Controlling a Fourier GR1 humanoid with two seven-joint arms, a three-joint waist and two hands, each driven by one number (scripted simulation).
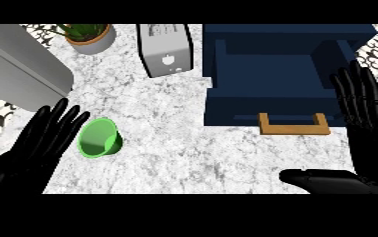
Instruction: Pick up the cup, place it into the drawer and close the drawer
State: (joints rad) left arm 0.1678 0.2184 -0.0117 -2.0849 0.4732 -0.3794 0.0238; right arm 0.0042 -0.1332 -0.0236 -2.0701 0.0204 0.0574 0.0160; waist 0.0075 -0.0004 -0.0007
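A green cup point(100, 137) stands upright on the marble counter, its mouth facing up. Just left of it my left hand point(37, 148) is open, fingers straight and pointing up, fingertips close to the cup's rim but apart from it. The dark blue drawer point(275, 112) stands pulled open at the right, with a tan wooden handle point(293, 124) on its front and nothing visible inside. My right hand point(358, 131) is open at the right edge, fingers up beside the drawer, thumb stretched out low along the counter.
A silver toaster point(167, 49) stands behind the middle of the counter. A potted plant point(90, 36) sits at the back left, and a grey appliance point(28, 68) fills the left side. Bare marble point(192, 156) lies between cup and drawer.
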